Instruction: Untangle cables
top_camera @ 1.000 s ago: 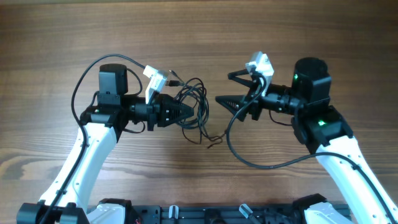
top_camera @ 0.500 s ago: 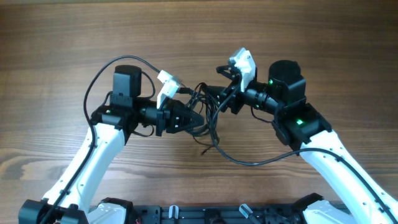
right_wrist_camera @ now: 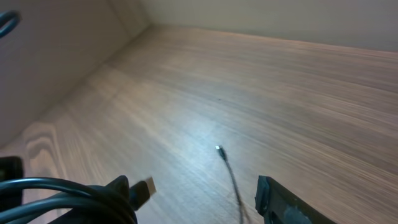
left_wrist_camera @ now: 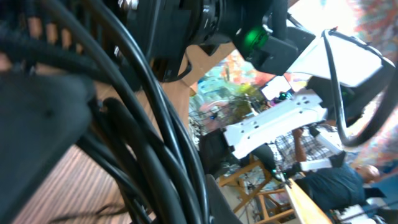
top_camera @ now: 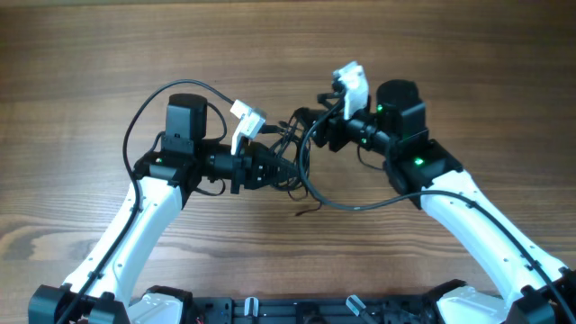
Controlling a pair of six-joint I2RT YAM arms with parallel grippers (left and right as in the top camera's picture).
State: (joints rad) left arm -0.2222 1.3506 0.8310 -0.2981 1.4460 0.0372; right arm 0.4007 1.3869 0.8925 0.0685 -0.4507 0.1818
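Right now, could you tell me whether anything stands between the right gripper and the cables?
Nothing visible does: the right gripper is at the cables, which the left gripper holds. Only the arm's own thick cable hangs beside them.

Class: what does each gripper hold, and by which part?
Left gripper: shut on the thin black cables, at their tangled bunch. Right gripper: open, holding nothing.

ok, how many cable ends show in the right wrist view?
2. A flat plug low left; a thin tip in the air mid-frame. Others may be hidden in the tangle.
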